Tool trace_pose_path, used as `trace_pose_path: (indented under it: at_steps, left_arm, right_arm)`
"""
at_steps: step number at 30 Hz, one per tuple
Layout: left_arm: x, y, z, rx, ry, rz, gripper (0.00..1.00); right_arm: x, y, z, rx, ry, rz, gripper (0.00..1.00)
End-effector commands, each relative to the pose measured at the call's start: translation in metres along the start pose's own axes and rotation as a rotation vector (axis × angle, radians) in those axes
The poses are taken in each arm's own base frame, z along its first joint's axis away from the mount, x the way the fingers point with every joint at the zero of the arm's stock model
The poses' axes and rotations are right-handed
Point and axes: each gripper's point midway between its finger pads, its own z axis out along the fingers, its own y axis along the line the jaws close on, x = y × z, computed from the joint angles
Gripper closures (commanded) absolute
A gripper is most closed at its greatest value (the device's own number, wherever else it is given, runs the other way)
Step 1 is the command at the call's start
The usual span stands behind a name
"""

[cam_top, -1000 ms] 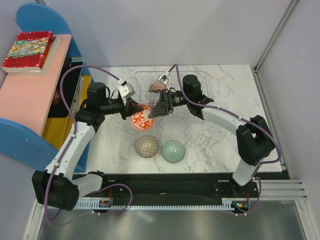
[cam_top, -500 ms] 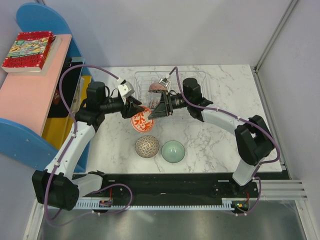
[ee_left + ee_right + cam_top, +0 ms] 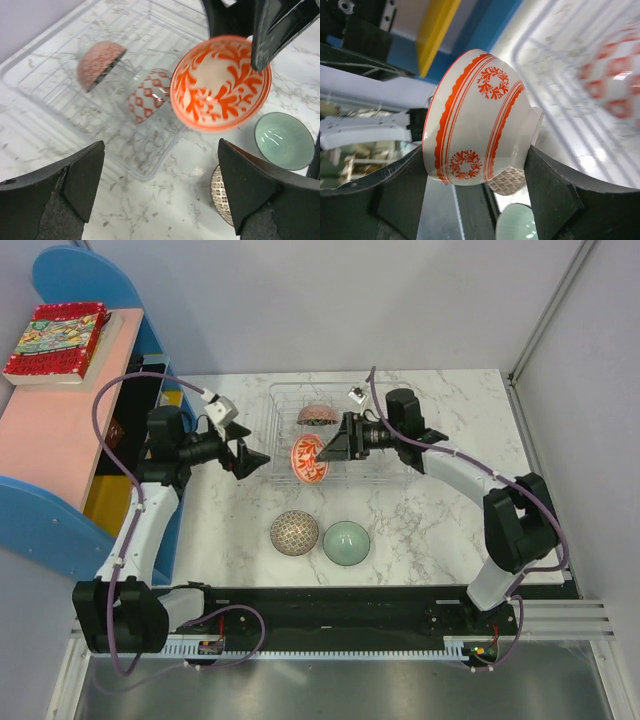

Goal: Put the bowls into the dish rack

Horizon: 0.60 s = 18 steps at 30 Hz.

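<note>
My right gripper (image 3: 326, 452) is shut on the orange-red floral bowl (image 3: 309, 459) and holds it on edge over the front left part of the clear dish rack (image 3: 402, 392). In the right wrist view the bowl (image 3: 475, 115) sits between both fingers, rim against one and foot against the other. My left gripper (image 3: 245, 460) stands open and empty, left of the rack and apart from the bowl (image 3: 220, 82). Inside the rack (image 3: 142, 176) lie a reddish-brown bowl (image 3: 97, 62) and a red-and-white patterned bowl (image 3: 152, 92). A beige lattice bowl (image 3: 294, 532) and a mint-green bowl (image 3: 346, 542) rest on the table.
A blue and pink shelf unit (image 3: 60, 440) with a book (image 3: 55, 340) on top stands along the left edge, close behind my left arm. White walls close off the back and right. The marble tabletop (image 3: 440, 530) lies under the mint bowl.
My left gripper opened, let go of the orange-red floral bowl and drew back to the left. My right gripper carried the bowl down and back over the rack.
</note>
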Motion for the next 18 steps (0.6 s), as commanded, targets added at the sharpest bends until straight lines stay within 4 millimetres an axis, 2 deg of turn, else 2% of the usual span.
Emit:
trace_pose_path:
  at_steps: [1, 2, 3, 5, 6, 7, 8, 10, 11, 14, 18]
  left_arm:
    - [-0.014, 0.015, -0.024, -0.022, -0.086, -0.035, 0.00]
    - [-0.010, 0.020, -0.026, -0.040, -0.081, -0.042, 0.00]
    - [-0.007, 0.022, -0.027, -0.048, -0.075, -0.049, 0.00]
    - [0.005, 0.023, -0.025, -0.047, -0.059, -0.067, 0.00]
    - [0.012, 0.025, -0.022, -0.041, -0.049, -0.082, 0.00]
    - [0.020, 0.024, -0.020, -0.034, -0.039, -0.098, 0.00]
    - [0.023, 0.025, -0.019, -0.027, -0.035, -0.098, 0.00]
    - [0.035, 0.027, -0.015, -0.020, -0.016, -0.121, 0.00]
    - [0.039, 0.028, -0.014, -0.020, -0.011, -0.117, 0.00]
    - [0.051, 0.030, -0.011, -0.017, 0.009, -0.138, 0.00]
    - [0.055, 0.028, -0.010, -0.011, 0.014, -0.142, 0.00]
  right_arm:
    - [-0.069, 0.015, -0.048, 0.149, -0.196, -0.208, 1.00]
    - [-0.080, 0.014, -0.055, 0.187, -0.222, -0.262, 1.00]
    - [-0.085, 0.002, -0.069, 0.283, -0.243, -0.253, 1.00]
    - [-0.103, -0.003, -0.084, 0.396, -0.281, -0.336, 1.00]
    - [-0.103, -0.009, -0.091, 0.454, -0.277, -0.337, 1.00]
    - [-0.113, -0.017, -0.101, 0.547, -0.310, -0.357, 1.00]
    - [-0.123, -0.017, -0.109, 0.597, -0.331, -0.392, 1.00]
    - [-0.134, -0.034, -0.128, 0.756, -0.348, -0.435, 1.00]
    - [-0.141, -0.036, -0.136, 0.810, -0.364, -0.456, 1.00]
    - [-0.151, -0.052, -0.155, 0.953, -0.364, -0.489, 1.00]
    - [-0.154, -0.078, -0.166, 1.101, -0.328, -0.493, 1.00]
